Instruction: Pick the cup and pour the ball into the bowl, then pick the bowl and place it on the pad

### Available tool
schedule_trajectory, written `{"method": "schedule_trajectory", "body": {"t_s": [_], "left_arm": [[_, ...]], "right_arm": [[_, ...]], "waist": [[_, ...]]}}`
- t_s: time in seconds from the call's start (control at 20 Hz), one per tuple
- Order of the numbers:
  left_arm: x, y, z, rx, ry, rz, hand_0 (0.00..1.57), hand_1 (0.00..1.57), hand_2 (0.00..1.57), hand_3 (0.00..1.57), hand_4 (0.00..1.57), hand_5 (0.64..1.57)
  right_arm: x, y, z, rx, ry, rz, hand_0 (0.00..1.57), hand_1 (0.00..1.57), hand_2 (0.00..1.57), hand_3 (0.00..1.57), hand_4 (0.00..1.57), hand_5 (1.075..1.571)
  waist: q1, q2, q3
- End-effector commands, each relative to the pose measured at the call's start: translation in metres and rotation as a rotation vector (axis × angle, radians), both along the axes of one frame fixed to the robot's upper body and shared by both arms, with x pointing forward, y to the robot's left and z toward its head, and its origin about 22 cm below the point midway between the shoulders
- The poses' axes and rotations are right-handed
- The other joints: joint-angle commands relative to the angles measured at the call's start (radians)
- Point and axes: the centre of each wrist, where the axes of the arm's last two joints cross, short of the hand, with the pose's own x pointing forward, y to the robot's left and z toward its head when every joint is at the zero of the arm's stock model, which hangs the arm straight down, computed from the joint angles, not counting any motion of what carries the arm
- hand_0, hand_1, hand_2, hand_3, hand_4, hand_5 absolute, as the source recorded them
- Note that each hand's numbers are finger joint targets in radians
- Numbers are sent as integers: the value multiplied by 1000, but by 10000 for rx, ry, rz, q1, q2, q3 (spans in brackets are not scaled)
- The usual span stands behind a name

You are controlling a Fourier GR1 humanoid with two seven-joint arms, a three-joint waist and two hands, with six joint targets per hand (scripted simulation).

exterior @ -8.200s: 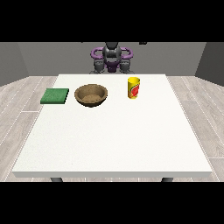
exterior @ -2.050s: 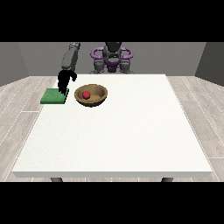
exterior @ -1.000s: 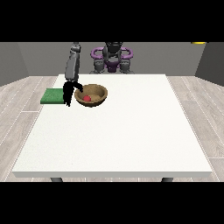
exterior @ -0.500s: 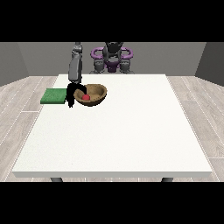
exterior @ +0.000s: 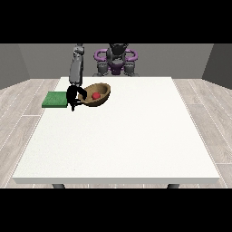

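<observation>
Bowl (exterior: 100,96) tilted, red ball (exterior: 96,95) inside, hand (exterior: 72,96) gripping rim

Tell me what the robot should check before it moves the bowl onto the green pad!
1. Ball is inside the bowl: ok.
2. Hand at the view's left is at the bowl's rim: ok.
3. Bowl is level: not ok, it tips up on the side away from the hand.
4. Pad has nothing on it: ok.
5. Pad is close beside the hand: ok.
6. Bowl is lifted off the table: cannot tell.
</observation>
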Motion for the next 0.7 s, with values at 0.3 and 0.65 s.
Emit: {"method": "schedule_trajectory", "body": {"t_s": [0.3,0.65], "left_arm": [[4,36,-43,-398,1330,881,0,0,0,0,1194,1528],[-9,74,-66,-497,1474,1812,0,0,0,0,1203,1540]], "right_arm": [[20,-66,73,-1680,3588,-970,1571,1571,1571,1068,1024,1554],[38,-86,138,-2692,4265,-280,1571,1571,1571,724,1050,1563]], "waist": [[-999,-947,273],[-1835,-1226,316]]}}
